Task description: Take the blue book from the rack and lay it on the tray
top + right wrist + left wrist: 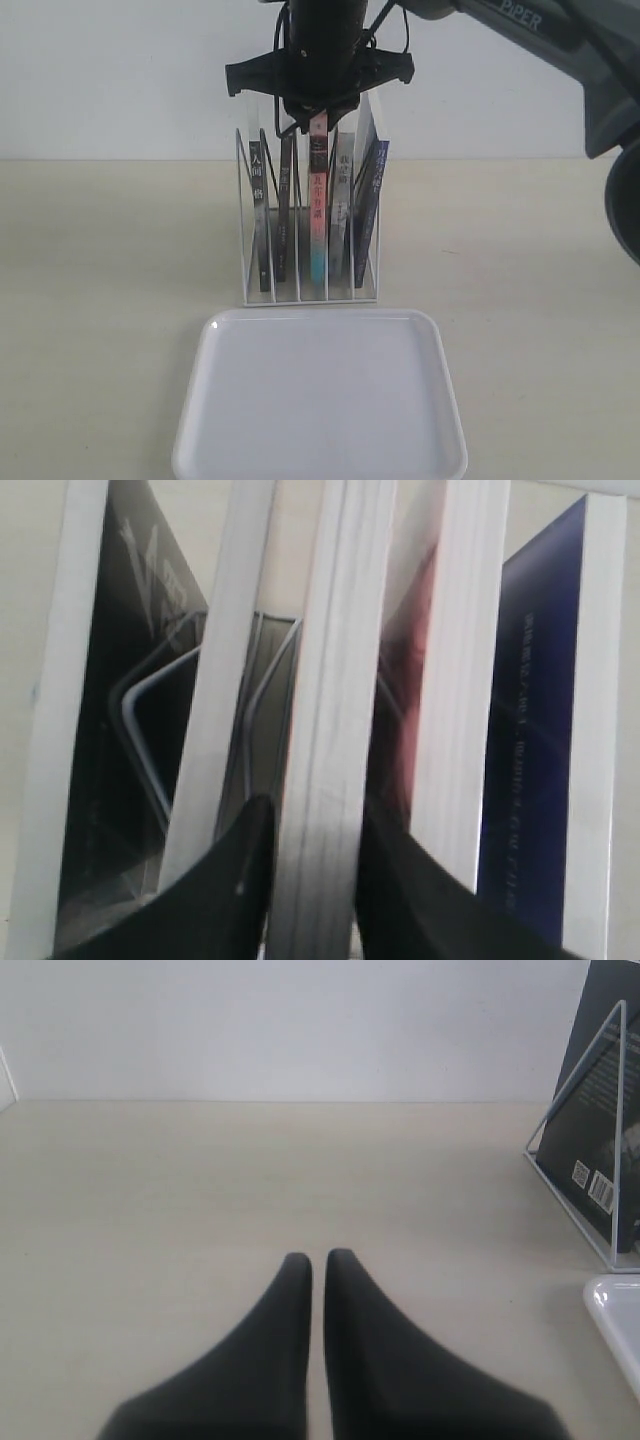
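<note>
The white wire rack (243, 220) stands upright behind the white tray (320, 400). The blue book (376, 190) leans in the rack's rightmost slot, and its dark blue cover (530, 730) shows in the right wrist view. My right gripper (318, 108) hangs over the rack's middle. Its fingers (315, 815) are open around the top page edge of the pink-and-teal-spined book (317, 220), two slots left of the blue one. My left gripper (318, 1257) is shut with nothing in it, low over the table and left of the rack (600, 1090).
Black-spined books (262, 210) fill the rack's left slots, and a pale-spined one (343, 200) stands between the pink and blue books. The tray's corner (615, 1310) lies well to the right of my left gripper. A white wall runs behind the table.
</note>
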### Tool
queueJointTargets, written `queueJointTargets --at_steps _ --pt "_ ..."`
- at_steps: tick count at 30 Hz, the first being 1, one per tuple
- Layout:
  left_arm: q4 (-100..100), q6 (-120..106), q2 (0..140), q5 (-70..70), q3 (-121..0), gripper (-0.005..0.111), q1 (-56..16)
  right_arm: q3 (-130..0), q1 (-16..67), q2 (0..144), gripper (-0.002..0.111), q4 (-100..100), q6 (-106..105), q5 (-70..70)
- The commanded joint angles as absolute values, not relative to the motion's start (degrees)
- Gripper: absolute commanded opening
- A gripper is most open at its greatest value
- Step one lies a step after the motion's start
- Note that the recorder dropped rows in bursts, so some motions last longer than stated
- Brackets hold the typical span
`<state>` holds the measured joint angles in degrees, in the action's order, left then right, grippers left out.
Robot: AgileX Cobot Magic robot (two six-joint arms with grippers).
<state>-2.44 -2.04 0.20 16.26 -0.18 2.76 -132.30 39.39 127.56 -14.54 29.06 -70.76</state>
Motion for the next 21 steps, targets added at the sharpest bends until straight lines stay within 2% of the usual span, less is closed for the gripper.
queueJointTargets --at_steps 1,4,21 --pt "-2.37 -1.91 0.0 15.85 0.0 0.004 2.77 -132.62 39.28 126.45 0.045 -15.34 28.94 -69.67" --pt "-2.37 -1.91 0.0 15.85 0.0 0.004 2.77 -132.62 39.28 126.45 0.051 -15.46 28.81 -69.67" --pt "-2.37 -1.91 0.0 15.85 0.0 0.004 2.77 -132.62 39.28 114.14 0.051 -19.15 25.92 -69.96"
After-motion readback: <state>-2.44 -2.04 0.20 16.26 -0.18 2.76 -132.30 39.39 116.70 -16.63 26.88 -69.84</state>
